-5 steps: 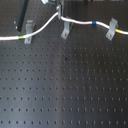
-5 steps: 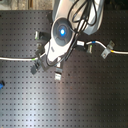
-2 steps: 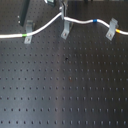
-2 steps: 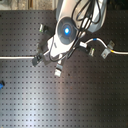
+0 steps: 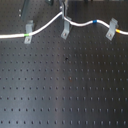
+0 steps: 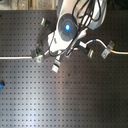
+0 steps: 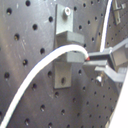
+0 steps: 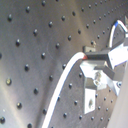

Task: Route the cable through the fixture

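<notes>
Black perforated desk [image 5: 65, 95]; tool [image 7: 95, 61] pinches the cable [image 7: 45, 75] beside the middle fixture clip [image 7: 67, 45], upper centre.

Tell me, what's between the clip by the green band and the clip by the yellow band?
In the first exterior view, a third clip stands between the left clip and the right clip, with the white cable running past all three.
</notes>
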Available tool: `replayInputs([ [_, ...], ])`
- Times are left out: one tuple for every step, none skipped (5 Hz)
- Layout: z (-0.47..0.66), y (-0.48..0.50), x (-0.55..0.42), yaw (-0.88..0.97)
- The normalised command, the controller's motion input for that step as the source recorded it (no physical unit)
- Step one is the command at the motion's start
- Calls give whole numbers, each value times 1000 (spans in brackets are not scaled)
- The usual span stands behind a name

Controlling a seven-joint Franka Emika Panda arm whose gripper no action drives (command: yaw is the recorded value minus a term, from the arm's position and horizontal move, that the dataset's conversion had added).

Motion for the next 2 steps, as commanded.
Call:
replayInputs([
  [400, -8, -226, 0],
  [1, 34, -38, -100],
])
